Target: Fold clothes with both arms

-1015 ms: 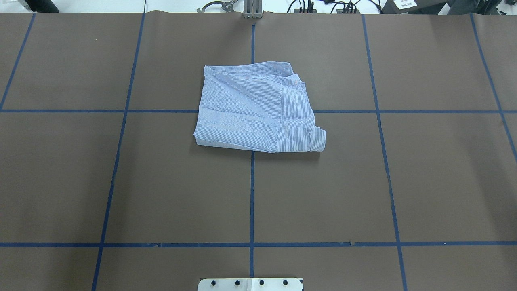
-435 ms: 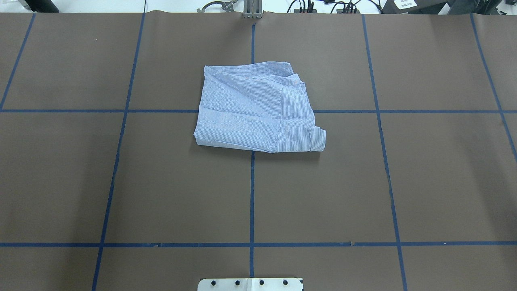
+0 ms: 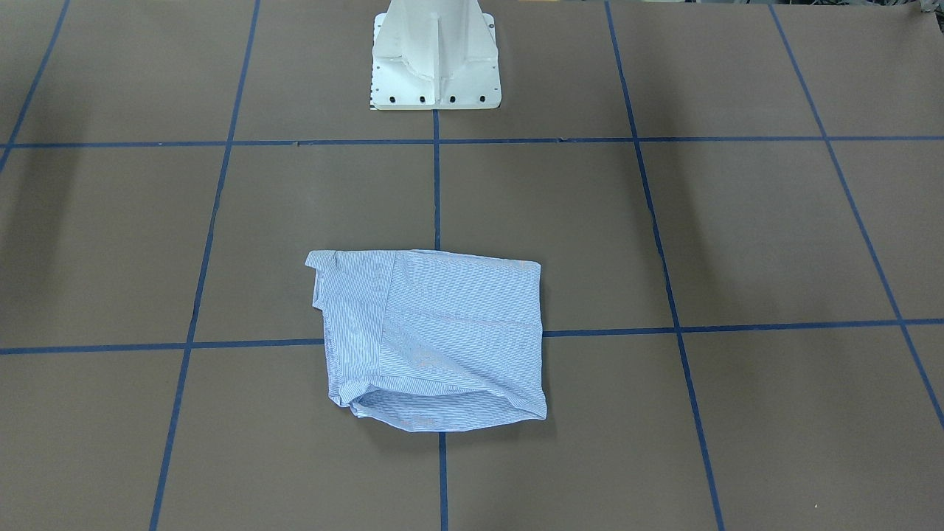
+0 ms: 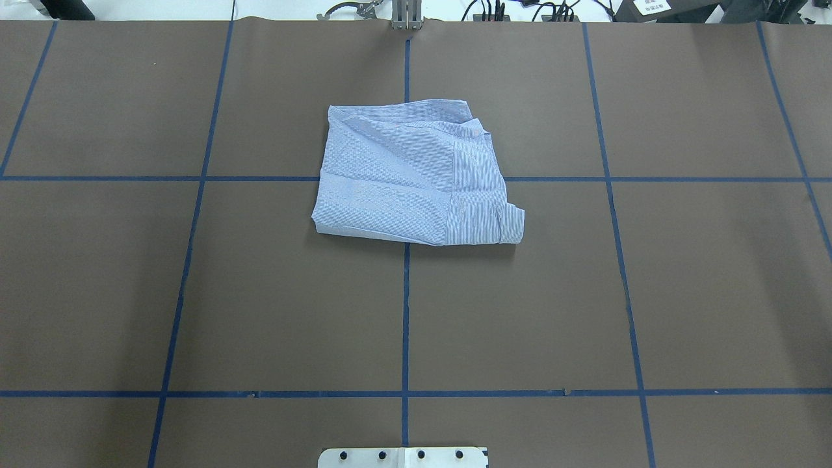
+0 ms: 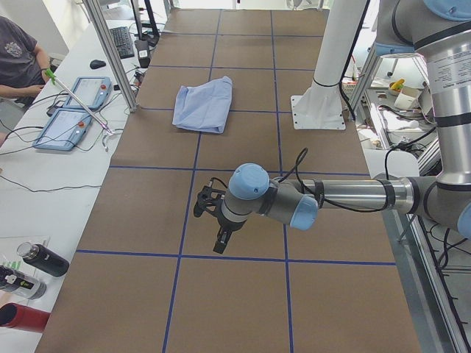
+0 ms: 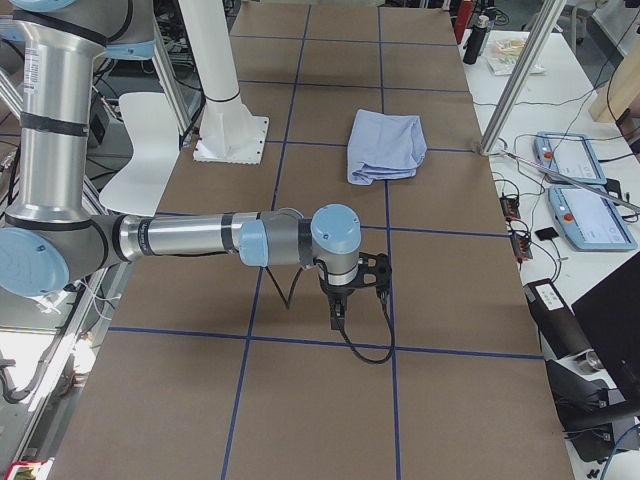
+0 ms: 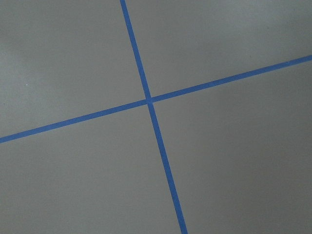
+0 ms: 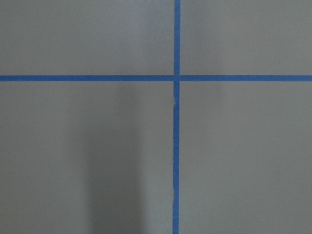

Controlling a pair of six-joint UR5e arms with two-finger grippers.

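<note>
One shirt (image 4: 416, 175), light blue with fine white stripes, lies folded into a rough rectangle slightly above the middle of the overhead frame, over a crossing of two blue tape lines (image 4: 405, 312). Its left edge is fairly straight. At its lower right corner a cuff-like end sticks out, and the upper right corner is rumpled. In the front-facing view the shirt (image 3: 431, 339) sits in the lower middle with a loose, open fold along its bottom edge. Bare brown table (image 4: 682, 292) shows on all four sides of it.

My one white pedestal (image 3: 435, 59) stands at the top centre of the front-facing view, well apart from the shirt. My two arms are well apart from it too. My left gripper (image 5: 215, 224) hangs over the table in the middle of the left side view, with the shirt (image 5: 204, 105) far off in the upper part. My right gripper (image 6: 345, 300) hangs likewise in the right side view. Nothing is in either, but how wide my jaws stand I cannot tell. Each wrist view shows only one tape crossing.

Two blue tablets (image 5: 88, 92) lie on the side bench at upper left. A white label (image 4: 652, 5) at the overhead's upper right is too small to read.
</note>
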